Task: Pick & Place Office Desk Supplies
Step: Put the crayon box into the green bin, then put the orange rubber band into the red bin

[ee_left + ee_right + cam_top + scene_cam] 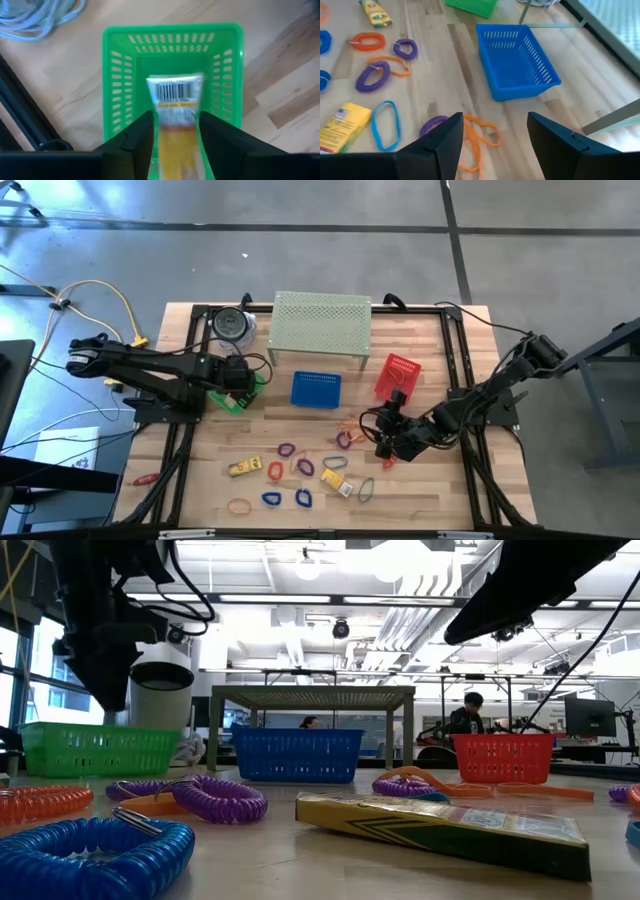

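Table [200, 480]: a pale wooden table with a dark frame round it, seen from above, one arm at each side.
Baskets: three small plastic baskets, one green basket [238, 395] at the left, one blue basket [316, 389] in the middle, one red basket [397, 375] to the right.
Rack: one pale perforated metal rack [322, 320] stands on legs behind the blue basket.
Left gripper [175, 127]: it hangs over the green basket; its jaws stand partly apart on either side of a yellow box [175, 115] with a barcode label, which lies over the basket's inside. Whether the jaws press on the box cannot be told.
Right gripper [495, 132]: low over the table in front of the red basket, jaws partly apart and holding nothing, with an orange band [477, 137] lying on the wood under them.
Yellow boxes on the table: two, one at front left [241, 467], one near the front middle [335, 478].
Coiled loops: the top view shows about three purple loops, for example [287, 450], about two blue ones, for example [270, 499], and about two orange-red ones, for example [276, 471], scattered across the front half of the table.
Thin bands: one orange ring [239, 505] at front left and one light blue band [366, 489] beside the middle yellow box.
Outside the frame: one red loop [143, 478] lies near the left edge of the table.
Room behind: two people [463, 710] show far off beyond the baskets.
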`<move>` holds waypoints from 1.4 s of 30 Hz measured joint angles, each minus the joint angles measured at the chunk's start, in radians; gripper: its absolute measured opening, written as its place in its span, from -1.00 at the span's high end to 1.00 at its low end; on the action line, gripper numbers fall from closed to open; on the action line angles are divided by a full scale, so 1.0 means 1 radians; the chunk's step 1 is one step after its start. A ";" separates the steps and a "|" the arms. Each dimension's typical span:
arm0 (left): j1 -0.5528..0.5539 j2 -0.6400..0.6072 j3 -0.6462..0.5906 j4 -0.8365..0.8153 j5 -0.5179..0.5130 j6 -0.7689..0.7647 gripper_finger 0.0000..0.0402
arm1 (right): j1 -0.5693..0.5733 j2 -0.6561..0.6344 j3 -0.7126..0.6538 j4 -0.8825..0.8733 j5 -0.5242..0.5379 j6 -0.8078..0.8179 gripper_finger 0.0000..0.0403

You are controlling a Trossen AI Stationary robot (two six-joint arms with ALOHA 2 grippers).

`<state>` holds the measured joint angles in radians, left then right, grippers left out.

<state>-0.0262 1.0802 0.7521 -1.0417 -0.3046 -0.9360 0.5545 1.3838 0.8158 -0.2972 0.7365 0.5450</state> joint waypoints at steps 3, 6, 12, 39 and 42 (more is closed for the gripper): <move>-0.015 0.014 0.000 0.000 -0.002 0.011 0.05 | 0.000 0.000 0.000 0.002 -0.013 0.012 -0.05; -0.015 0.025 -0.001 0.002 -0.040 0.008 -0.09 | 0.002 0.000 0.000 0.003 -0.013 0.026 -0.05; -0.014 0.007 0.019 -0.001 -0.094 0.019 -0.16 | 0.002 0.000 0.000 0.006 -0.013 0.111 -0.05; -0.552 0.209 0.080 0.687 -0.385 0.109 -0.16 | -0.085 0.296 0.000 0.106 -0.044 -0.171 -0.05; -0.571 0.275 0.080 0.791 -0.385 0.150 -0.16 | -0.085 0.307 0.000 0.118 -0.057 -0.218 -0.05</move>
<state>-0.5974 1.3547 0.8326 -0.2503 -0.6891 -0.7858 0.4698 1.6908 0.8162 -0.1788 0.6791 0.3266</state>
